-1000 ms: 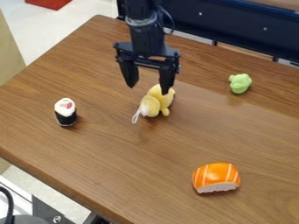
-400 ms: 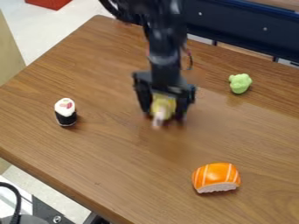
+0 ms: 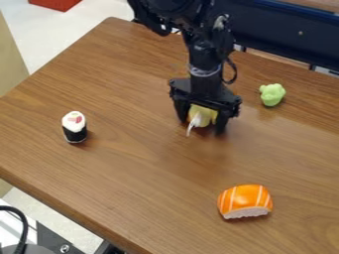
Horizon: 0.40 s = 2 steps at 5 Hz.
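Yellow plush toy (image 3: 204, 114) with a white string (image 3: 192, 125) sits between the open fingers of the black two-finger gripper (image 3: 202, 127), directly below its palm, string end camera-ward, long axis partly hidden; both lie beyond and slightly left of the orange, white-striped toy sushi (image 3: 245, 199).

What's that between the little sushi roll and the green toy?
In the camera view, the gripper is between the sushi roll and green toy, open around the yellow toy.

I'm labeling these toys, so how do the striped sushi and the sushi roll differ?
The striped sushi is orange on top; the sushi roll is white with a reddish patch. The striped sushi is wide and low, the sushi roll narrow and upright. Both rest on the table.
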Each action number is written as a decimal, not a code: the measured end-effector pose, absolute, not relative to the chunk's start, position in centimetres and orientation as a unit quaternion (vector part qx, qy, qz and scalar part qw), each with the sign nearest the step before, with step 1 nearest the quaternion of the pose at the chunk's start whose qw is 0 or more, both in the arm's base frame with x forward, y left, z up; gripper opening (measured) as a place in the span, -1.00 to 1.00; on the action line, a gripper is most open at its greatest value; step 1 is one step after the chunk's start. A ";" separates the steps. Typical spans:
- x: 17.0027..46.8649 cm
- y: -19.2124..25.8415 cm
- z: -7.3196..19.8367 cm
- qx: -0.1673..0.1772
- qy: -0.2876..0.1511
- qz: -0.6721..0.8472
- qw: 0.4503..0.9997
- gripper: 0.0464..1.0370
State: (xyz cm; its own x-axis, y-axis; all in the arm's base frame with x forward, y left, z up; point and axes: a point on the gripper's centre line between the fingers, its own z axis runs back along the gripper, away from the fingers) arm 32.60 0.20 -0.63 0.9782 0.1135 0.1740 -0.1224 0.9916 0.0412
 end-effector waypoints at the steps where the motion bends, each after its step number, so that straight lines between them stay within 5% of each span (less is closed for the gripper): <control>1: 32.4 0.3 -0.7 0.013 -0.080 0.063 0.995 0.38; 2: 32.0 0.6 -0.6 0.004 -0.065 0.056 0.996 -0.08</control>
